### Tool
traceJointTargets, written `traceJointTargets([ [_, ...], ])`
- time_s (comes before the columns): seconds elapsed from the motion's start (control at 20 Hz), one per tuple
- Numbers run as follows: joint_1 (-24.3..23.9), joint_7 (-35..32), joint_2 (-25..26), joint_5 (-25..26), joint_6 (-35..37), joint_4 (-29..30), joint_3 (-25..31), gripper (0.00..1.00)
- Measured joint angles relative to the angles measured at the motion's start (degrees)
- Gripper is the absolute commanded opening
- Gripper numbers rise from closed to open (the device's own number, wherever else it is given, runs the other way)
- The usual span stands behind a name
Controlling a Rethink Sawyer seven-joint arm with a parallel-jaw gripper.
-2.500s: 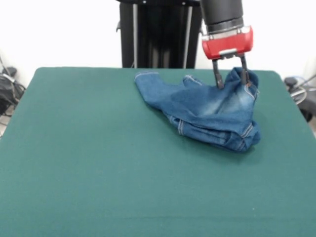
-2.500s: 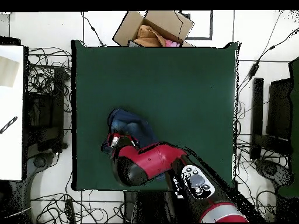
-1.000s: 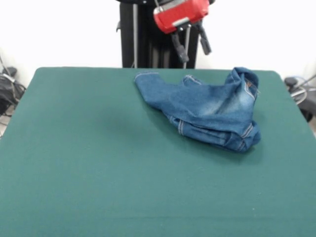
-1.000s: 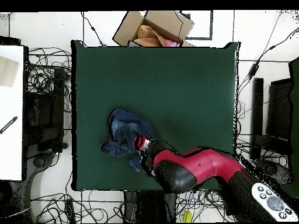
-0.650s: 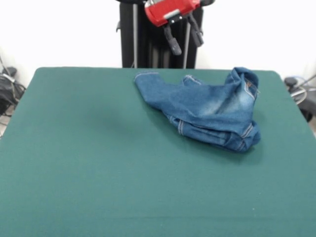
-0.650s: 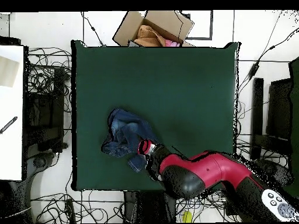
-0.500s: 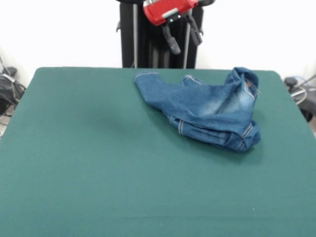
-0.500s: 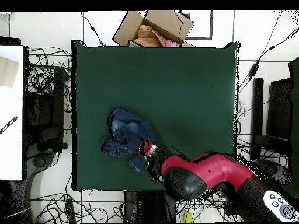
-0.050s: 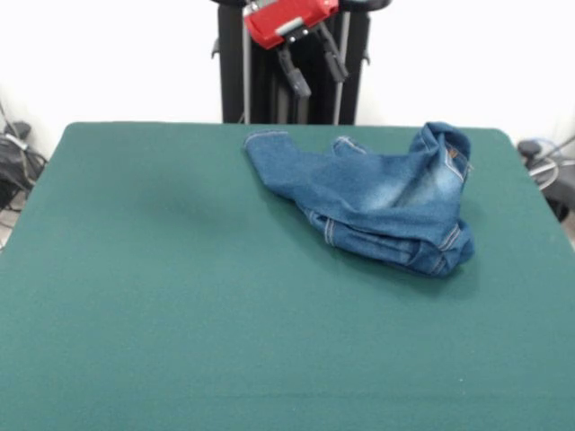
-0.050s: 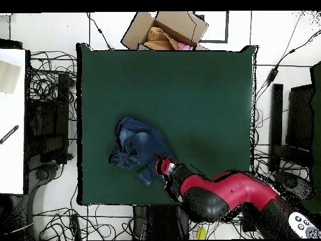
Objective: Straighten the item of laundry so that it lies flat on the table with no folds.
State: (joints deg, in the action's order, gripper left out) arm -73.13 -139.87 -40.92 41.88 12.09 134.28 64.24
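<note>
1. Though the jeans lie in one heap, they are plainly soft denim that should drape and drag rather than slide; I judge them light enough for one pinch to lift, but thick where the layers double up.
2. They sit in the upper right of the front view, on the green table, near its top edge and well apart from its left and bottom sides.
3. Their long axis runs from upper left to lower right in that view: a single flatter leg end points to the upper left, while the bunched bulk with orange stitching piles up at the right.
4. A good hold, to my eye, is the free hem at the upper-left tip or the raised fold at the right end, pulling outward along that axis.
5. Up at the top centre of the front view the gripper hangs clear of the cloth, its two dark fingers spread apart and holding nothing.
6. Several folds remain, so flattening is not yet done.
</note>
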Motion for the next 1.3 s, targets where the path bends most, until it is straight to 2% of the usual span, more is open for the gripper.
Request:
traceJointTargets([
  [0.9,-5.02,0.00,5.26,9.31,5.23,0.00,-0.36,1.00],
  [1.3,-4.62,0.00,8.39,17.86,5.41,-0.01,-4.51,1.00],
])
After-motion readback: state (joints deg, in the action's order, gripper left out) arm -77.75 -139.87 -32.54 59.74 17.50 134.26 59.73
